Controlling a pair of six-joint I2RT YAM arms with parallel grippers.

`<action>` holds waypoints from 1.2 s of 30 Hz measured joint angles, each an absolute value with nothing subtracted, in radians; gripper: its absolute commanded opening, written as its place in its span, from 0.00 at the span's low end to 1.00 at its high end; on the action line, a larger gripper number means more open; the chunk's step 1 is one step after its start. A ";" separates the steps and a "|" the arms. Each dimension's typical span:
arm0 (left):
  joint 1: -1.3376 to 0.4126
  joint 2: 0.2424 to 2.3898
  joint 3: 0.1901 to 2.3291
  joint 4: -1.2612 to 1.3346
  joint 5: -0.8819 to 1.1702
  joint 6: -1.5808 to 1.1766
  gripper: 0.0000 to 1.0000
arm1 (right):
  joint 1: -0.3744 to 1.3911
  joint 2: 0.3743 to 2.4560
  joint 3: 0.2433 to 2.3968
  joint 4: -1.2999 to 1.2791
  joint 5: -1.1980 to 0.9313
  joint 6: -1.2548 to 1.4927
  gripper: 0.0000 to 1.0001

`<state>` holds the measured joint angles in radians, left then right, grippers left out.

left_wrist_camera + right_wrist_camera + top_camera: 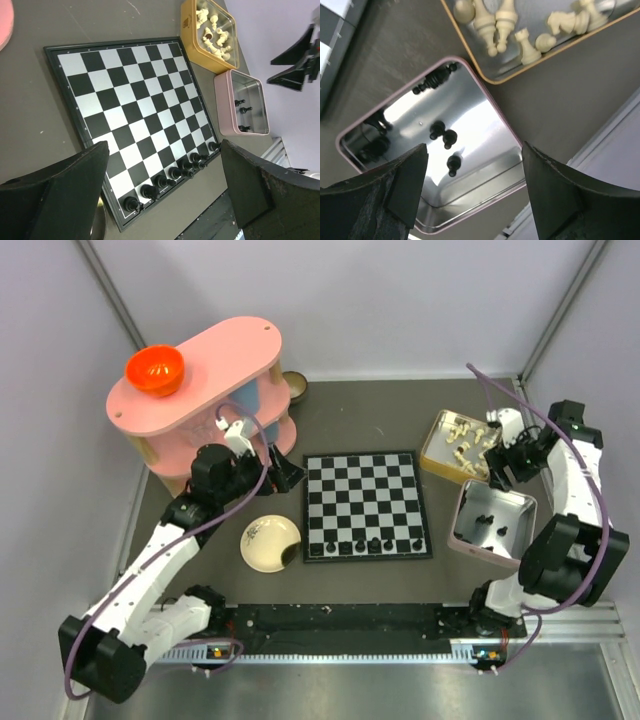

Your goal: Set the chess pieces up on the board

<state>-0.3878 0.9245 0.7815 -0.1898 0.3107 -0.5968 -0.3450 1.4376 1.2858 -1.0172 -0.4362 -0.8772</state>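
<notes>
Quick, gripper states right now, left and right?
Left gripper: open, empty, beside the board.
Right gripper: open, empty, above the pink tin.

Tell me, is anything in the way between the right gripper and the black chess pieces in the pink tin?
Nothing visible is. The right gripper is open and points down at the pink tin, which has no lid, and the black chess pieces lie loose on its shiny floor.

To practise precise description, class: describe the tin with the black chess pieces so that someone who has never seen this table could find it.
Find the chessboard in the middle. Two open tins lie to its right; take the one nearer the arm bases. This pink tin holds a few black pieces; the yellow tin holds cream pieces.
</notes>
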 measured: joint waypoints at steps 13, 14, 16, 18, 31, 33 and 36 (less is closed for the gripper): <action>-0.403 0.977 0.813 -0.148 0.377 -0.603 0.97 | -0.350 1.672 1.275 -0.943 -0.363 -1.079 0.58; -0.403 0.963 0.805 -0.146 0.375 -0.604 0.97 | -0.350 1.683 1.277 -0.939 -0.362 -1.084 0.53; -0.403 0.933 0.784 -0.142 0.371 -0.607 0.97 | -0.350 1.694 1.277 -0.936 -0.361 -1.097 0.49; -0.403 0.912 0.771 -0.143 0.366 -0.609 0.97 | -0.350 1.696 1.277 -0.935 -0.361 -1.106 0.43; -0.403 0.893 0.761 -0.142 0.350 -0.615 0.97 | -0.350 1.710 1.256 -0.925 -0.366 -1.114 0.15; -0.403 0.893 0.761 -0.142 0.350 -0.615 0.97 | -0.350 1.711 1.250 -0.922 -0.368 -1.114 0.13; -0.403 0.892 0.760 -0.142 0.350 -0.615 0.98 | -0.350 1.711 1.244 -0.920 -0.371 -1.109 0.09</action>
